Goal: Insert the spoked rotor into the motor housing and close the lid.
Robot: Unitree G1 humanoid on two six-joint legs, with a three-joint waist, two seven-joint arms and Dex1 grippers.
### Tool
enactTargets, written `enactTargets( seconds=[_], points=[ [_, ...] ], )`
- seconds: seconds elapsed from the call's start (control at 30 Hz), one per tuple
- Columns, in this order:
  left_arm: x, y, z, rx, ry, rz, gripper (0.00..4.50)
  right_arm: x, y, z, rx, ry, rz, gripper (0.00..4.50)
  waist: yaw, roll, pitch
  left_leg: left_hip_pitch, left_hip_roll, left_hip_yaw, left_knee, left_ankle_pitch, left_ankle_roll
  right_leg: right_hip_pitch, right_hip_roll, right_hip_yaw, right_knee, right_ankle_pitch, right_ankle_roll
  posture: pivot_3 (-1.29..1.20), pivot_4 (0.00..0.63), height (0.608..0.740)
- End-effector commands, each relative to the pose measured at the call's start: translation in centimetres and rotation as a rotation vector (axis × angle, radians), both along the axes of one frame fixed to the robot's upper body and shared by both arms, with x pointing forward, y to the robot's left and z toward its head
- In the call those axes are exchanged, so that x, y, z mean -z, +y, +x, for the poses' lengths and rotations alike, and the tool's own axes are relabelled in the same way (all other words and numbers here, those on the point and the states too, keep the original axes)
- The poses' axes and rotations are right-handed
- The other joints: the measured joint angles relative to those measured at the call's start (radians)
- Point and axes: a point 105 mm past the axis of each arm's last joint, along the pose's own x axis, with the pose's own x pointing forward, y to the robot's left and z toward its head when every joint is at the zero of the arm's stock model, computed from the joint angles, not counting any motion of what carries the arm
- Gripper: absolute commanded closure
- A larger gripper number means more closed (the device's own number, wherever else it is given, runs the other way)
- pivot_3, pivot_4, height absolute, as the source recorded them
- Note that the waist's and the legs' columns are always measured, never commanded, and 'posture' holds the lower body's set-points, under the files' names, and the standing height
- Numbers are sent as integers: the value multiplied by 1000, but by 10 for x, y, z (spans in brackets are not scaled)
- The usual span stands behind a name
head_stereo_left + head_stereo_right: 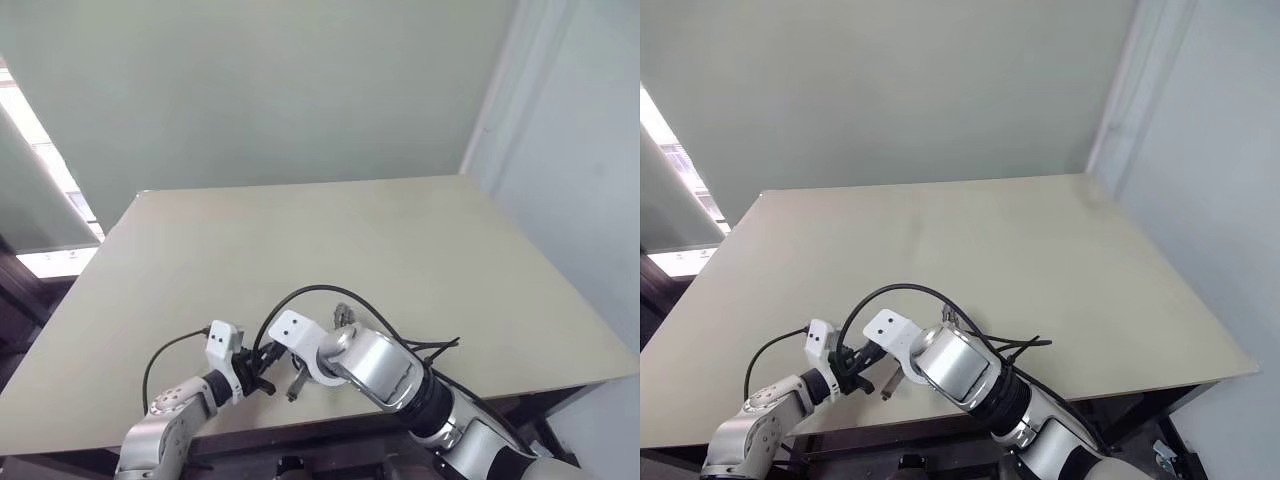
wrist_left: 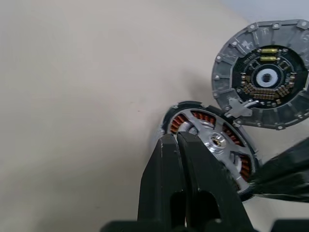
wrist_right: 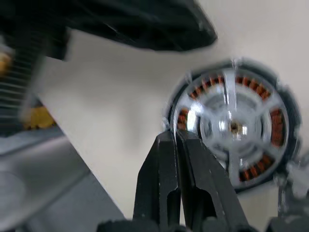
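Spoked rotor (image 2: 212,145) already seated over motor housing (image 3: 275,121), copper windings visible between silver spokes, assembly flat on beige table (image 1: 400,250) at near edge. Lid (image 2: 263,79) lying face up just beside assembly, not yet fitted, probably parked within reach for closing step. Left gripper (image 2: 176,140) with fingers pressed together, tips at assembly rim, apparently steadying it; contact not confirmable. Right gripper (image 3: 175,137) likewise pressed together, nothing held, poised at rim of the same assembly, judged ready to fetch lid.
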Motion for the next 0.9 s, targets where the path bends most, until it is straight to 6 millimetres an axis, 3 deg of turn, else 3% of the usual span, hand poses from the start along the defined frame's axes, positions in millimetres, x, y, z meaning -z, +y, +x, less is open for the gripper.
enactTargets(
  seconds=[0.03,0.27,0.43,0.53,0.7,0.8,0.9],
  points=[
    [-13,20,7,-53,-51,20,4500,-32,14,-5,-99,-56,206,4408,1,0,0,0,0,0,0,0,0,0,0,0,0,0,0,0,0,740],
    [-14,37,5,-91,-46,25,4500,-80,18,-6,-280,-170,553,4408,0,0,0,0,0,0,0,0,0,1,0,0,-1,0,0,0,0,740],
    [-13,33,4,-83,-43,18,4500,-93,-10,29,-173,-363,529,4408,2,0,0,0,0,0,0,0,0,1,0,0,-1,0,0,0,0,740],
    [-13,24,3,-57,-42,6,4500,-99,-34,46,-117,-430,490,3800,3,0,0,0,0,0,0,0,0,1,0,0,-1,0,0,0,0,740],
    [-10,14,0,-24,-32,0,4500,-107,-78,79,36,-527,427,2112,3,0,0,0,0,1,0,0,0,1,0,1,-1,0,0,0,0,740],
    [-9,12,0,-12,-29,3,4500,-100,-103,92,94,-557,342,1064,3,0,0,0,0,1,0,0,0,1,0,1,-1,0,0,0,0,740],
    [-10,10,0,-4,-31,4,4500,-80,-125,100,128,-536,237,48,3,0,0,0,0,2,0,0,0,1,0,2,-1,0,0,0,0,740]
  ],
)
